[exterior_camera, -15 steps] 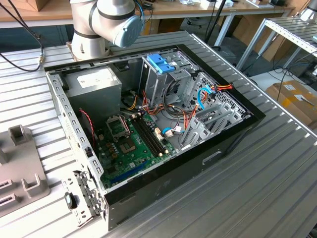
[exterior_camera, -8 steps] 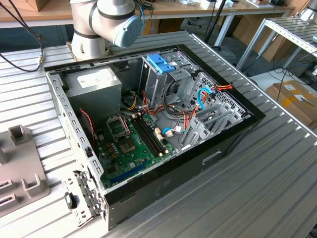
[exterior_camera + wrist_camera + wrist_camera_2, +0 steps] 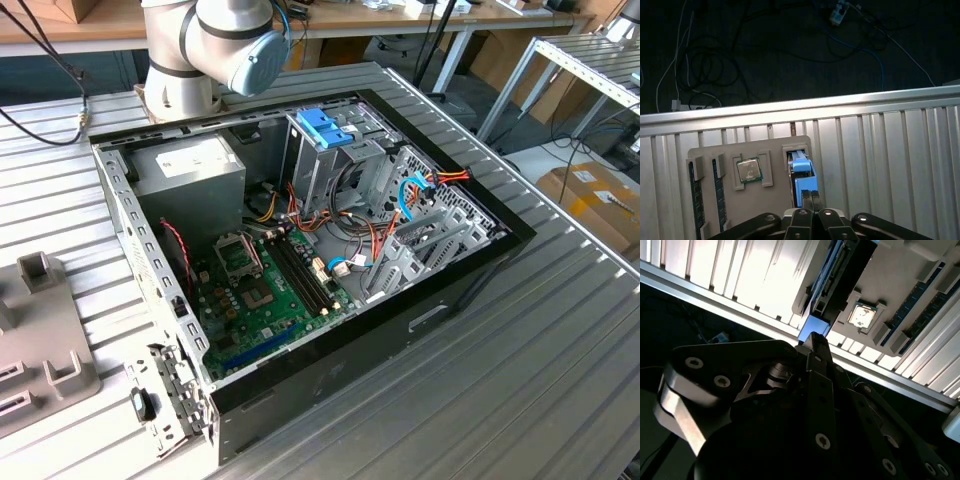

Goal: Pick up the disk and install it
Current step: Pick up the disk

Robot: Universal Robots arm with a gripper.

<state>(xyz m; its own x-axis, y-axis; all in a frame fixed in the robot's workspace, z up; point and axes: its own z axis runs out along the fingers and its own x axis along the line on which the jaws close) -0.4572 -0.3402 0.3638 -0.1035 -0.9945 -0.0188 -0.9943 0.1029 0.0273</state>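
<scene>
The disk (image 3: 801, 170) stands on edge in a slot of a beige parts tray (image 3: 775, 200), its blue plastic rail facing up. In the second wrist view the disk (image 3: 814, 326) appears edge-on as a dark strip ending in a blue block. My gripper (image 3: 810, 196) hangs right over the disk's blue end with its two black fingertips pressed together, shut. Its tip (image 3: 812, 340) sits just beside the blue block; whether they touch cannot be told. The open computer case (image 3: 300, 230) lies on its side on the table.
The parts tray (image 3: 40, 340) also carries a processor chip (image 3: 749, 170) and memory sticks (image 3: 695, 195). Inside the case stand a metal cage with a blue top (image 3: 325, 130), a grey box (image 3: 190, 170) and loose cables. The ribbed table's edge (image 3: 800, 107) runs close to the tray.
</scene>
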